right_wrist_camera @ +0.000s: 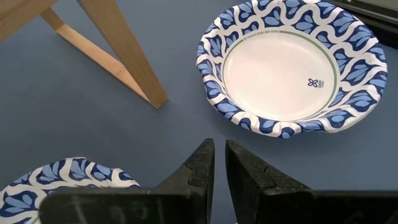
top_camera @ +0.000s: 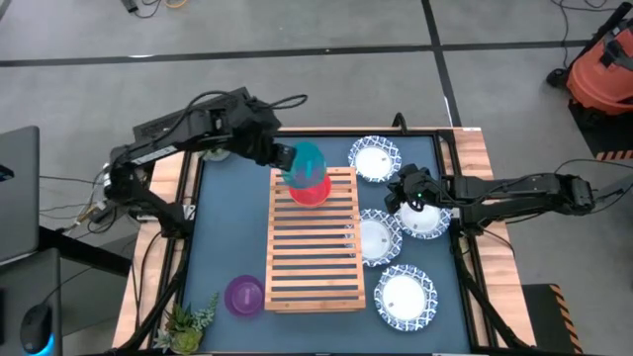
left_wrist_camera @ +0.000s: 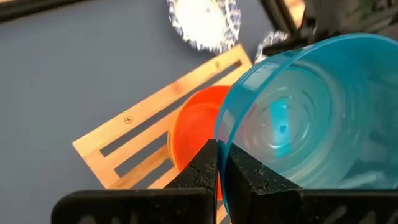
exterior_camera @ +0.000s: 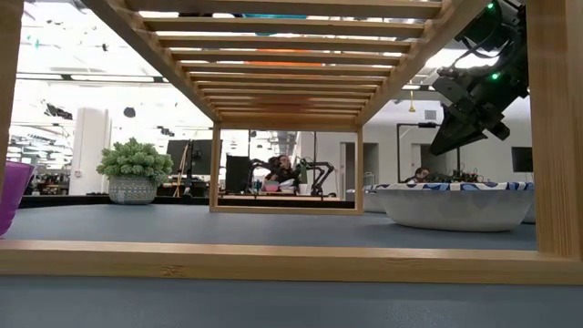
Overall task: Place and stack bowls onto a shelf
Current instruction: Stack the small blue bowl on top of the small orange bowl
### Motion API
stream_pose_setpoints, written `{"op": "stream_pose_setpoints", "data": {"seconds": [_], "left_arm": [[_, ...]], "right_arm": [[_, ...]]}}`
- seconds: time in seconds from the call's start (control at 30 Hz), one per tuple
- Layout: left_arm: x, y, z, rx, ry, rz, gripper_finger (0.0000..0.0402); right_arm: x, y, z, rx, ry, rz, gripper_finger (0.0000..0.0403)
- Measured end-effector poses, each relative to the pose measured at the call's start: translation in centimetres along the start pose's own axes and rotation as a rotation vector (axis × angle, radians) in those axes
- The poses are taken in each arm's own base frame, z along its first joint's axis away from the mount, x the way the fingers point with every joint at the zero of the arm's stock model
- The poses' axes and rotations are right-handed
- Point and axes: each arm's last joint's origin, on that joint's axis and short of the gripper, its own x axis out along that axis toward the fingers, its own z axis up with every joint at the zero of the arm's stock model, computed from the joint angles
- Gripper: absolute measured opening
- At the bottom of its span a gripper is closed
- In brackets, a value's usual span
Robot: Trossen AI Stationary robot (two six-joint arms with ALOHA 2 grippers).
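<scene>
A teal bowl (top_camera: 309,161) hangs tilted over the far end of the light-wood shelf (top_camera: 315,259), with my left gripper (left_wrist_camera: 219,149) shut on it. Just below it a red bowl (top_camera: 313,192) sits on the shelf's slats. A purple bowl (top_camera: 244,295) stands on the table left of the shelf. Several white dishes with blue rims (top_camera: 374,158) (top_camera: 371,237) (top_camera: 404,297) lie to the right of the shelf. My right gripper (right_wrist_camera: 219,144) hovers slightly open among them, over bare table, with nothing between its fingers. My left gripper pinches the teal bowl's rim (left_wrist_camera: 222,132), one finger (left_wrist_camera: 202,165) outside the wall and one (left_wrist_camera: 245,174) inside. The fingers come from the table's left, slanting down. The bowl is lifted clear and tilted, its opening turned toward the wrist, above the red bowl (left_wrist_camera: 194,127).
A small green plant (top_camera: 188,321) stands at the near left corner. Another white dish (top_camera: 427,216) lies under my right arm. The near part of the shelf's top is bare slats. Black rails (top_camera: 473,148) border the blue tabletop.
</scene>
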Motion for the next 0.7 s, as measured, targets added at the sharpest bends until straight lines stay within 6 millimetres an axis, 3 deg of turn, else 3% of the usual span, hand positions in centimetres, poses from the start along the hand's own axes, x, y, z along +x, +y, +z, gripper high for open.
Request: {"op": "stream_pose_setpoints", "data": {"seconds": [0.27, 0.7], "left_arm": [[3.0, 0.3, 0.0, 0.054, 0.124, 0.068, 0.0000], [3.6, 0.6, 0.0, 0.091, 0.156, 0.084, 0.0000]], "right_arm": [[0.0, 0.0, 0.0, 0.000, 0.001, 0.000, 0.0068], [0.0, 0.0, 0.0, 0.000, 0.001, 0.000, 0.0068]]}}
